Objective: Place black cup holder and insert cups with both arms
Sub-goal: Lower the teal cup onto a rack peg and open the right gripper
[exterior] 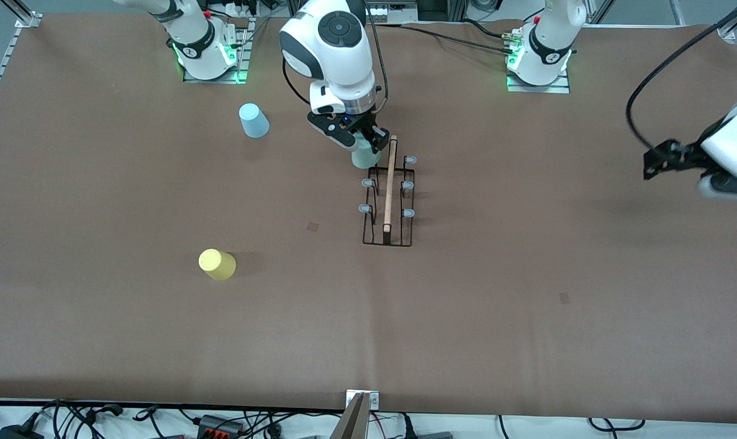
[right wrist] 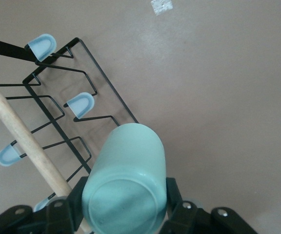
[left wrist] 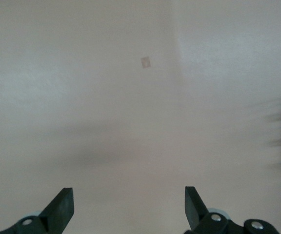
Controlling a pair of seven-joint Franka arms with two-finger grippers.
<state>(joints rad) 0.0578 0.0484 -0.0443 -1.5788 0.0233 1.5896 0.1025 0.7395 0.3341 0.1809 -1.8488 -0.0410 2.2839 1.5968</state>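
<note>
The black cup holder (exterior: 388,201) stands at the centre of the frame on the brown table (exterior: 527,305), wooden rod (exterior: 390,183) along its top. Just above it, upper centre, the right pincer (exterior: 357,135) clamps the pale green cup (exterior: 365,156) over the rack's top-end prong. The light blue cup (exterior: 254,120) sits upper left, the yellow cup (exterior: 216,264) lower left. At the right edge the left pincer (exterior: 661,161) hangs over bare table, fingers (left wrist: 62,207) spread wide, holding nothing.

Brown table cover (exterior: 527,305); cables (exterior: 161,421) along its edge.
</note>
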